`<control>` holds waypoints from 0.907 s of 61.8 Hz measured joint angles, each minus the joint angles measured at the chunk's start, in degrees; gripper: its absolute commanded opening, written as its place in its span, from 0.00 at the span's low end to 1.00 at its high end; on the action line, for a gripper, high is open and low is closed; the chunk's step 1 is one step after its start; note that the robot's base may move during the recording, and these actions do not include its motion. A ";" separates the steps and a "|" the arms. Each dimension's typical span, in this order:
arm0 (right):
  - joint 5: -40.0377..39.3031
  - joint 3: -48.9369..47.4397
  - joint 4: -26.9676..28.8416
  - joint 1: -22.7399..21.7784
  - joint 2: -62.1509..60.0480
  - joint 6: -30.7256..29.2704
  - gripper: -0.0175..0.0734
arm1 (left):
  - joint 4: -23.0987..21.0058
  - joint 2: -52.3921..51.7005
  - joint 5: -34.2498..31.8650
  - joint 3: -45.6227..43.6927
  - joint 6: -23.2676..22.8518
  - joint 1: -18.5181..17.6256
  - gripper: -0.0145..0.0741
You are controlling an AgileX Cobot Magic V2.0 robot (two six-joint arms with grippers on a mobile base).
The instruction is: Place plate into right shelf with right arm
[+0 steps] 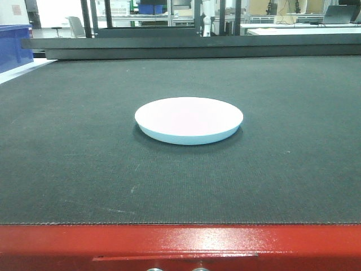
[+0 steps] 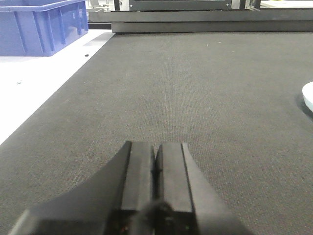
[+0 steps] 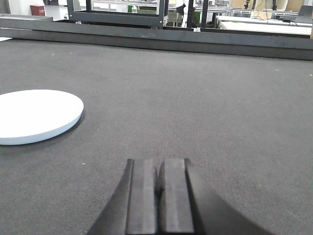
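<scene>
On the mat [image 1: 67,141], plate [image 1: 189,120] lies flat, face-up; left gripper [image 2: 155,151], right gripper [image 3: 159,165] closed.

No text, label, brand or number reads in any view. Pinkish notice [image 1: 17,8] on the far wall, top left of the front view, carries marks (too blurred and small to make out).
</scene>
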 measured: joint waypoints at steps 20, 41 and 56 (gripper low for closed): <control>0.00 0.00 0.00 0.00 0.00 0.00 0.21 | 0.00 0.00 0.00 0.00 0.00 0.00 0.11; 0.22 0.00 0.00 0.00 0.00 0.00 0.21 | 0.00 0.00 0.00 0.00 0.00 0.00 0.11; -0.74 -0.33 0.00 0.00 0.00 0.00 0.21 | 0.00 0.00 0.00 0.00 0.00 0.00 0.11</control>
